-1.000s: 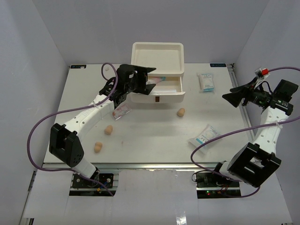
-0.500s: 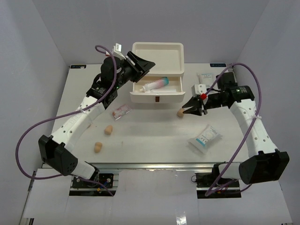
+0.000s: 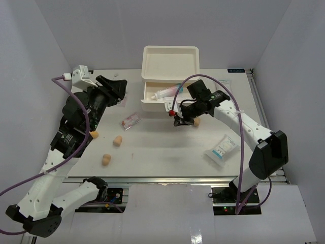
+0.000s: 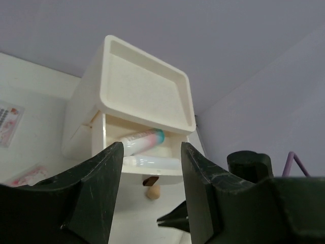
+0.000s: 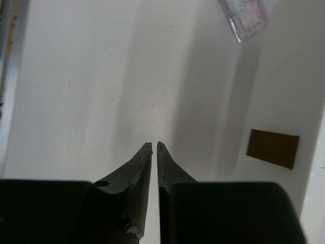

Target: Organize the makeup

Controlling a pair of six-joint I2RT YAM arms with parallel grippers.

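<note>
Top view: the right gripper (image 3: 177, 118) sits low over the desk (image 3: 167, 162), just in front of the white box (image 3: 170, 56) and its open drawer (image 3: 152, 105). A tan sponge (image 3: 196, 122) lies just right of it, not touching. In the drawer a tube (image 3: 166, 91) lies with its long axis running left to right, tilted slightly, with the coloured end pointing right. Two more sponges (image 3: 117, 141) lie near-left on the desk. A clear packet (image 3: 130, 121) with pink contents lies left of the drawer, its long axis running from near-left to far-right. A white-blue sachet (image 3: 222, 148) lies near-right. The left gripper (image 3: 118, 89) is raised at the far left, well apart from everything.

Left wrist view: the left gripper's fingers are spread and nothing is between them. The box, the tube and the sponge show through the gap.

Right wrist view: the right gripper's fingers are almost together, with only a thin slit between them, and they hold nothing. The brown handle (image 5: 272, 148) is off to the right. The packet at the top edge is probably the same one.

The step looks like pushing the drawer shut. To do it well, the right gripper should stay shut. It should then press on the drawer's front and push it into the box. From above I cannot tell which way the sponge's long axis runs.
</note>
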